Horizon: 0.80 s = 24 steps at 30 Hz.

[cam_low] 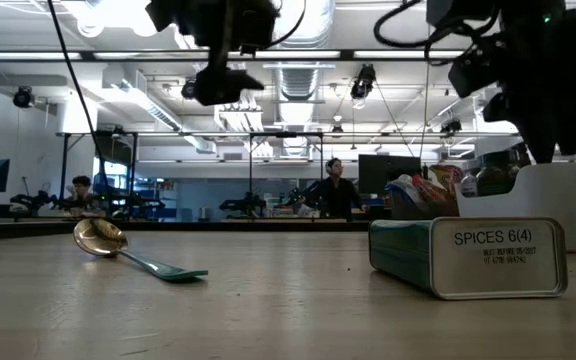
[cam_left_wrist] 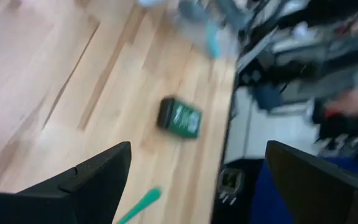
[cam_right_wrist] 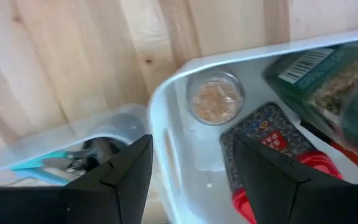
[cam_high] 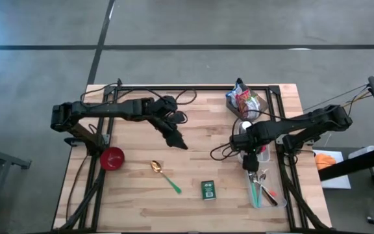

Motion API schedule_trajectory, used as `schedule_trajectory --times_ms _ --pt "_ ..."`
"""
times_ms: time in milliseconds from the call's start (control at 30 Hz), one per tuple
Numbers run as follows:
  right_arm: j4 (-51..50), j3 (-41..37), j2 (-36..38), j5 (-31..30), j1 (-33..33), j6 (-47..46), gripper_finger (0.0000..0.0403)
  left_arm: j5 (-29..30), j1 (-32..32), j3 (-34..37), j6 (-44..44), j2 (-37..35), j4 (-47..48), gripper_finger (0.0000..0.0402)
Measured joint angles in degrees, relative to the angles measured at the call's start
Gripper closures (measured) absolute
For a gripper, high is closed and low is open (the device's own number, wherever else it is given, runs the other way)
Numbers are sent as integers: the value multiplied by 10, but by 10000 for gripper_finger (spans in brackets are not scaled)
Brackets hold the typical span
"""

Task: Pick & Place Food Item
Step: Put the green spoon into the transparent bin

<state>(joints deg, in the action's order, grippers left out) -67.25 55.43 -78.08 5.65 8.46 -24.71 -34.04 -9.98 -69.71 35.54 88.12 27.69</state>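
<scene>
Both jaws open, one spoon [cam_high: 165, 175], one spice tin [cam_high: 208, 190]

I read "SPICES 6(4)" printed on the pale end face of the green tin [cam_low: 468, 257] lying on the table in the low view, with two smaller lines beneath it that I cannot make out, and no other legible lettering in any view.
</scene>
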Motion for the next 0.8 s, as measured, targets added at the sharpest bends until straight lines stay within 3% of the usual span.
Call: schedule_trajectory --times_ms 200,400,633,800 --pt "-3 29 1 0 24 -4 185 1 30 1 -123 0 97 26" --pt "-3 68 1 0 55 -20 185 35 92 45 -218 1 103 26" --pt "1 126 1 -35 112 -54 185 206 207 123 -319 1 95 38" --pt "3 155 1 -107 159 -82 185 274 273 173 -373 1 44 58"
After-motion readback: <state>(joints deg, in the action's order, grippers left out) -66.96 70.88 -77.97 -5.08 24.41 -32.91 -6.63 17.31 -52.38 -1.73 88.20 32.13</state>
